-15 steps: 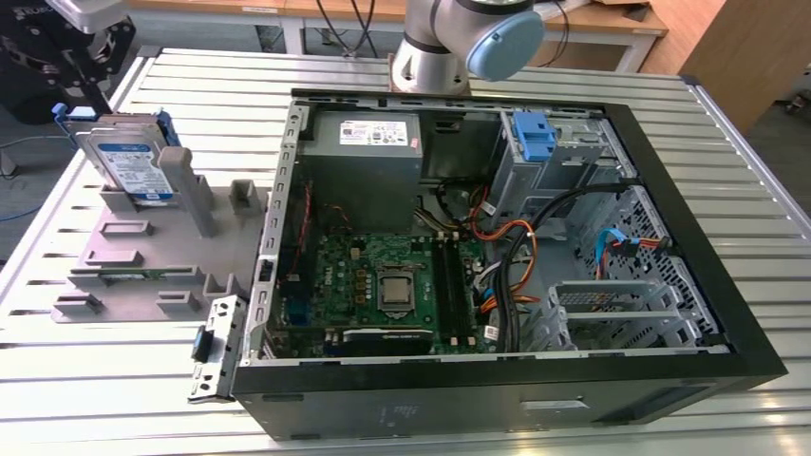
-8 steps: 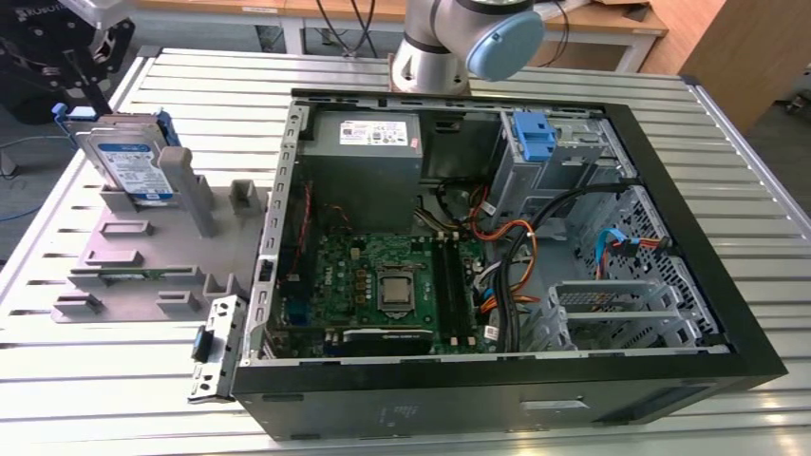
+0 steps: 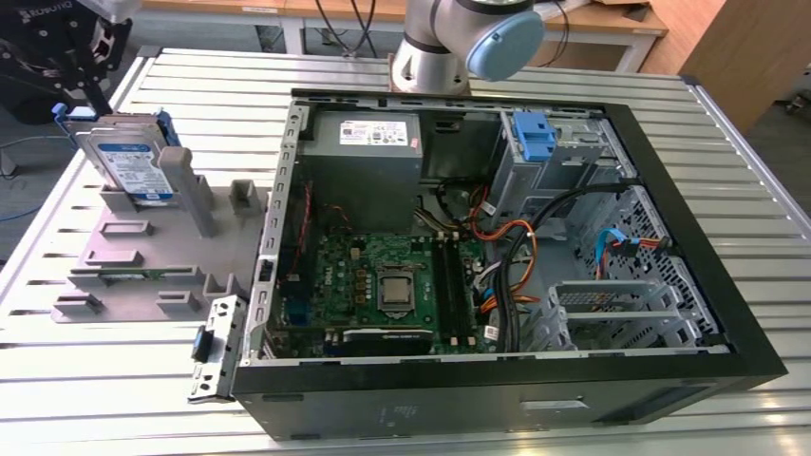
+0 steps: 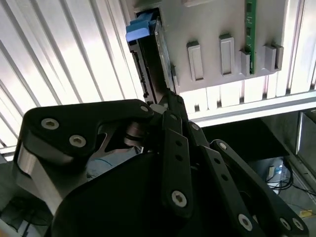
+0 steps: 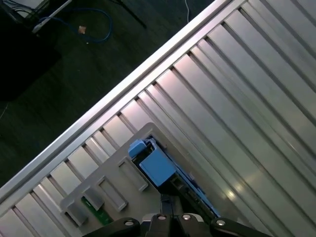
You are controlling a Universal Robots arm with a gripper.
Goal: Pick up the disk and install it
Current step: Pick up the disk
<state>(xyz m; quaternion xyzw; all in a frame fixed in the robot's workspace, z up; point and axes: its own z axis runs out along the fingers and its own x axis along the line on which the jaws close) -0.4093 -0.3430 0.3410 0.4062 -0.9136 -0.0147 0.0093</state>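
An open computer case (image 3: 419,404) lies beside a grey fixture (image 3: 140,249), perhaps holding a memory stick (image 3: 127,275).

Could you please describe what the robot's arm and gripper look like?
The arm is a smooth silver-grey tube with a rounded pale blue joint cap. The gripper is matte black, built from angular linked bars dotted with round silver screw heads, and a brushed metal piece shows at one side of its body in the second wrist view.

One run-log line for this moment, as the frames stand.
phase: pick | gripper: at disk's upper edge | disk: upright in grey holder, beside open computer case | installed: no
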